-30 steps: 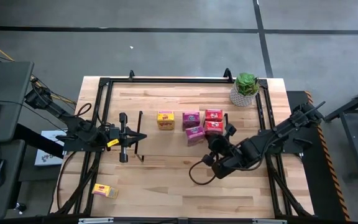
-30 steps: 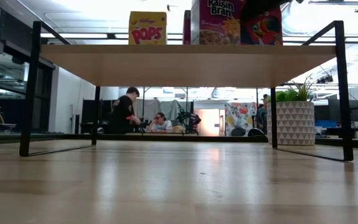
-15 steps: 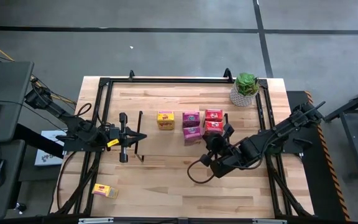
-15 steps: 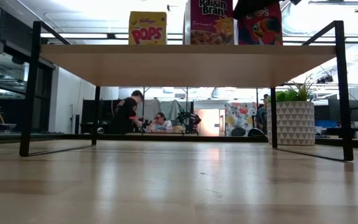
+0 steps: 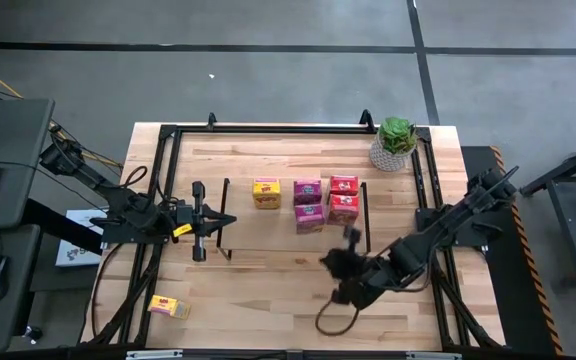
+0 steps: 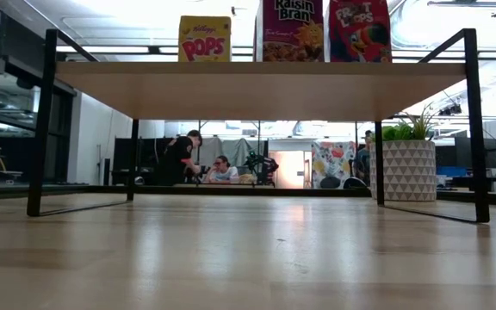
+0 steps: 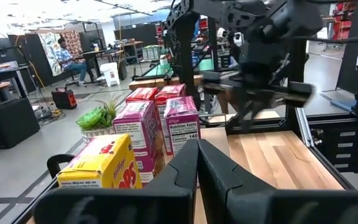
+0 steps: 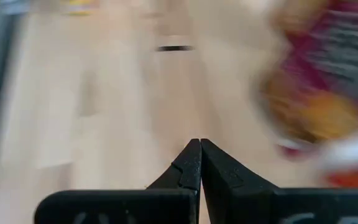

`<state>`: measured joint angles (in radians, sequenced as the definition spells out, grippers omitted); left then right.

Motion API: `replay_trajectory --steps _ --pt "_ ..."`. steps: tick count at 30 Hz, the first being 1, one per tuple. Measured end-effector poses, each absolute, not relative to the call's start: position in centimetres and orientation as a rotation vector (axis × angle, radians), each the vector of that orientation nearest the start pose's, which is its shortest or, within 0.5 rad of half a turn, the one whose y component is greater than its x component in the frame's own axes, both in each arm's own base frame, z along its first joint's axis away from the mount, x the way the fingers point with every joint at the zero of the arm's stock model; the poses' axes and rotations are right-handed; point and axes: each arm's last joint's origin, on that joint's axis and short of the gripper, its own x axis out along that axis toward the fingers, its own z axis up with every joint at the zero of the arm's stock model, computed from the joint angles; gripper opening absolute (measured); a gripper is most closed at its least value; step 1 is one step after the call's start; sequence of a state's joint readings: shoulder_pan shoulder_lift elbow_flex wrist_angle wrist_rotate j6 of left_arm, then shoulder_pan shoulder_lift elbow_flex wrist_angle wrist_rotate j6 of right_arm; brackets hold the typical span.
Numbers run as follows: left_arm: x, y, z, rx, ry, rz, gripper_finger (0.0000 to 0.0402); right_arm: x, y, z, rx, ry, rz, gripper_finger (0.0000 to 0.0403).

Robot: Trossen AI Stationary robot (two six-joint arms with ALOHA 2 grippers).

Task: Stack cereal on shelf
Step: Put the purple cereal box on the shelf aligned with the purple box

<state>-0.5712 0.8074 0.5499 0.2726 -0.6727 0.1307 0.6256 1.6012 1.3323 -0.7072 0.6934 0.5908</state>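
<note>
Workshop floor and distant desks are seen beyond the wooden tabletop (image 5: pixel 268 290). Five cereal boxes (image 5: pixel 308 190) are stood on the shelf (image 6: pixel 257 86): one yellow, two magenta, two red. A sixth, yellow box (image 5: pixel 169 307) lies at the near left corner. The right gripper (image 5: pixel 348 272), fingers together, is held empty near the shelf's right end; the left gripper (image 5: pixel 220 222), fingers together, waits at its left end.

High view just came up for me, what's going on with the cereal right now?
Five cereal boxes stand on the shelf: a yellow box, two magenta boxes and two red boxes. A sixth, yellow box lies on the tabletop near the front left corner. The right end effector is shut and empty in front of the shelf. The left end effector is shut, waiting at the shelf's left end.
</note>
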Motion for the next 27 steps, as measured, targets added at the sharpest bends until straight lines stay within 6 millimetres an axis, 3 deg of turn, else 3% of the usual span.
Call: replay_trajectory --steps 6,14,27 --pt "16.1 -8.2 29.1 0.121 -0.006 0.103 0.0003 30.6 19.8 27.8 -0.174 0.656 0.014 0.0000" --pt "16.1 -8.2 29.1 0.124 -0.002 0.102 0.0003 31.7 17.2 29.4 -0.231 0.593 -0.358 0.0000" --pt "16.1 -8.2 29.1 0.118 -0.001 0.102 0.0003 33.0 14.6 29.6 -0.014 0.526 -0.522 0.0000"
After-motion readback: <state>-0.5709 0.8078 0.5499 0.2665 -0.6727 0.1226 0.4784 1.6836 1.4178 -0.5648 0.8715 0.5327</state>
